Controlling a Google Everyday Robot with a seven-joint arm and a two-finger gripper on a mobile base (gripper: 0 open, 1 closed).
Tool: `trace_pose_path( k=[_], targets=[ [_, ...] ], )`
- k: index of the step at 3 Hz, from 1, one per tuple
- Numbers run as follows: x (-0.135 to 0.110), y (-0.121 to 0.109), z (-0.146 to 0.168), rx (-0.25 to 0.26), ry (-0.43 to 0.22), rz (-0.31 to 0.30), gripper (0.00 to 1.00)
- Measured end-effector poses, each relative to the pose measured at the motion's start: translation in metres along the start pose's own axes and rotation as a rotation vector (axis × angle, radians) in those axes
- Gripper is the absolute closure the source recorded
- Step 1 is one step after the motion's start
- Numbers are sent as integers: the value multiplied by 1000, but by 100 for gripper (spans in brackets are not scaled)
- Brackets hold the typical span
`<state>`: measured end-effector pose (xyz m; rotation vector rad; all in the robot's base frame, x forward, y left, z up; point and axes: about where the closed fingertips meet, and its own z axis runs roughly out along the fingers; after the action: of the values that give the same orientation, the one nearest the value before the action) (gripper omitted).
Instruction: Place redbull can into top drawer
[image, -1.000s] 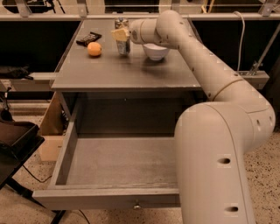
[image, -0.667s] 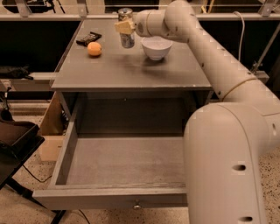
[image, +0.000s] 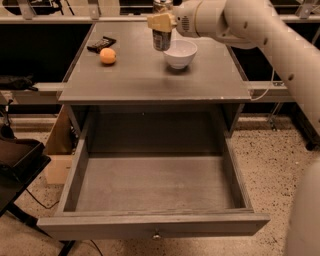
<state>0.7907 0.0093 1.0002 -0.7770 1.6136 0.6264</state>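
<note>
I note gripper (image: 161, 22) clenched on slim tall silver metal redbull can (image: 161, 40). Can upright, long axis vertical, at grey counter (image: 150, 82) far edge, beside round white bowl (image: 180, 53). Wide shallow grey wooden top drawer (image: 150, 223) open below near edge. I judge next move: toward near edge, then down.

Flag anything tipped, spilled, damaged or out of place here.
Nothing stands out. The end effector grips the slim silver redbull can upright at the back of the grey tabletop, beside the upright white bowl. The round orange fruit sits apart, and the pulled-out grey wooden top drawer looks intact, with no spill visible.
</note>
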Motion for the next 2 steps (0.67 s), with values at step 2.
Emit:
trace_pose_path(
  k=[2],
  targets=[
    [53, 49, -84, -31, 13, 68, 100]
  ],
)
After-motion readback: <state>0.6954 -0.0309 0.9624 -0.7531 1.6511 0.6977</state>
